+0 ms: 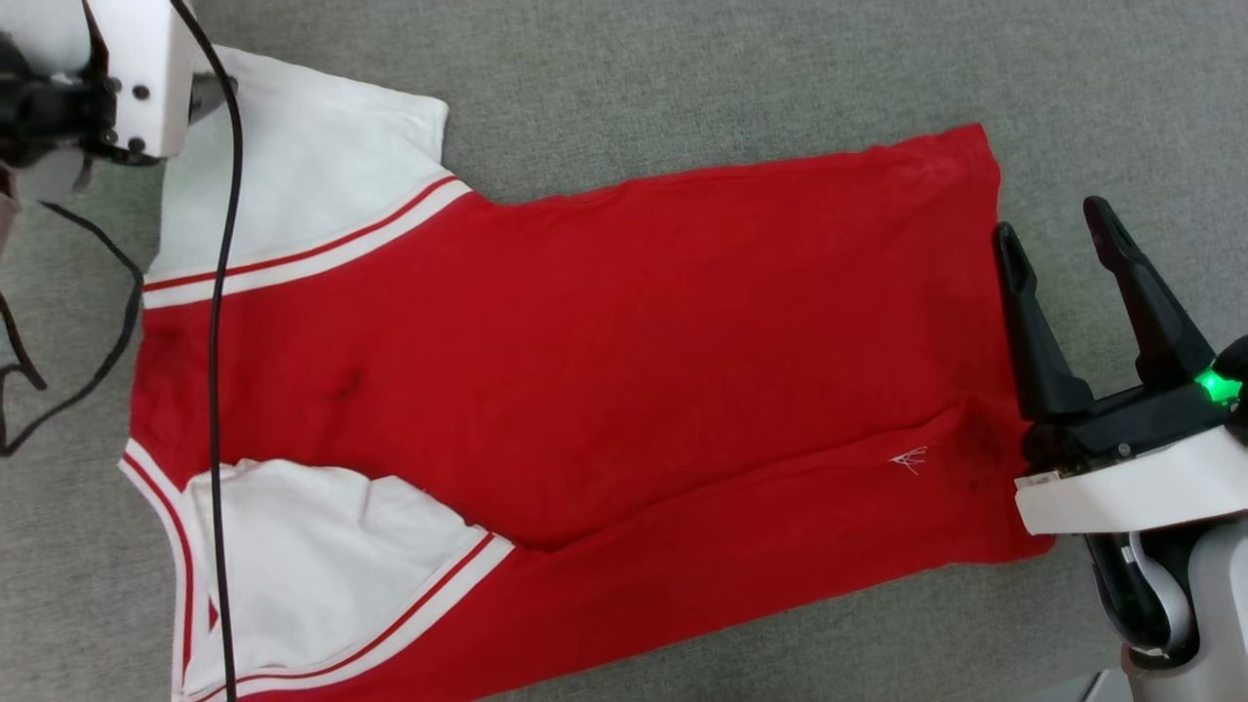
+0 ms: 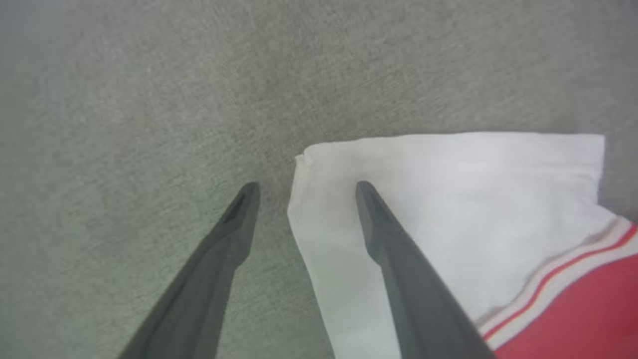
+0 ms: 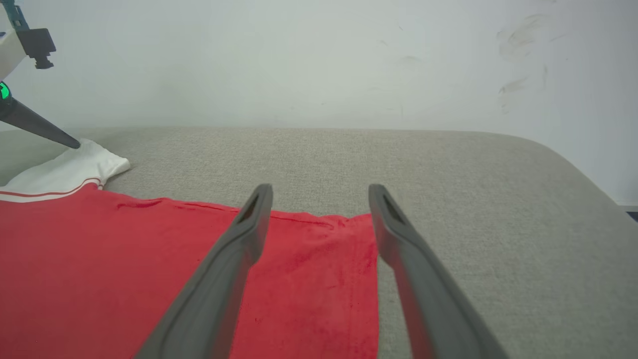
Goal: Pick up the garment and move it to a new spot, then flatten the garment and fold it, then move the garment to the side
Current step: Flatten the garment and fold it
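Right fingers (image 1: 1033, 331) splayed at garment (image 1: 634, 341) hem

A grey woven surface (image 3: 448, 164) with a rounded corner; behind it, a scuffed pale wall (image 3: 299, 60).

Lower sleeve of the garment (image 1: 585, 370), cut off by the head view's bottom edge

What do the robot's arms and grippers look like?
The left gripper and right gripper each have two long, tapering dark grey fingers. Wrist housings are white; a green light glows on the right, a thin black cable trails by the left.
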Robot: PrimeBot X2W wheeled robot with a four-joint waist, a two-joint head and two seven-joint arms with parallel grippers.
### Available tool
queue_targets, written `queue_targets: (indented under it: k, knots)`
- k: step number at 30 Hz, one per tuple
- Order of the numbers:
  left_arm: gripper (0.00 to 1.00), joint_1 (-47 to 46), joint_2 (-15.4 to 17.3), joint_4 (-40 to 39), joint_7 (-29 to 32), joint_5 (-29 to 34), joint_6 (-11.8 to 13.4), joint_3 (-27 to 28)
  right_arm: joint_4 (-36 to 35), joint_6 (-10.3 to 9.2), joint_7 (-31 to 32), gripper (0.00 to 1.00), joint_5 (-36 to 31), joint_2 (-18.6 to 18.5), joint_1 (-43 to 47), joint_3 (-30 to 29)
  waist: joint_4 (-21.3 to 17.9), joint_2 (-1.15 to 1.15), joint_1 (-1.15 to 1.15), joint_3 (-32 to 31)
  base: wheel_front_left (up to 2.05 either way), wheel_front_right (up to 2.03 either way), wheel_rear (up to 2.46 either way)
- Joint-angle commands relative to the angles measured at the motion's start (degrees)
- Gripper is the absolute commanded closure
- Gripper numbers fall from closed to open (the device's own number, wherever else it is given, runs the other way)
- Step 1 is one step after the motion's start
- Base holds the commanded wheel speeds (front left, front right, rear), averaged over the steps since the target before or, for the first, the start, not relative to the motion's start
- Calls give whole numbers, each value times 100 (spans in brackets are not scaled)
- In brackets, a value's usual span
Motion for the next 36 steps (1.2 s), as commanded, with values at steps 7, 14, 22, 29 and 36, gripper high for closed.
queue_targets:
  k: [7,14,22,29,36]
  knots:
    - [0,450,-81,430,157,1,-34,-263,130,-5,-93,0,32,39,-150,44,-123,0,-1,163,0,0,0]
    - [100,583,-129,487,-58,-60,-220,-280,166,-5,-101,0,56,9,-198,-99,-46,0,-1,8,0,0,0]
    - [100,472,-197,142,-946,-98,-370,-85,40,-5,497,0,-35,-585,-535,-300,264,0,-1,-499,0,0,0]
    - [100,761,-237,-417,-1417,-95,-429,-205,402,-5,2244,0,859,-1731,-1126,-6,567,0,-1,-832,0,0,0]
    - [100,1097,-311,-1084,-1872,-38,-338,-250,1146,-5,4756,0,2305,-3068,-2055,1094,955,0,-1,-848,0,0,0]
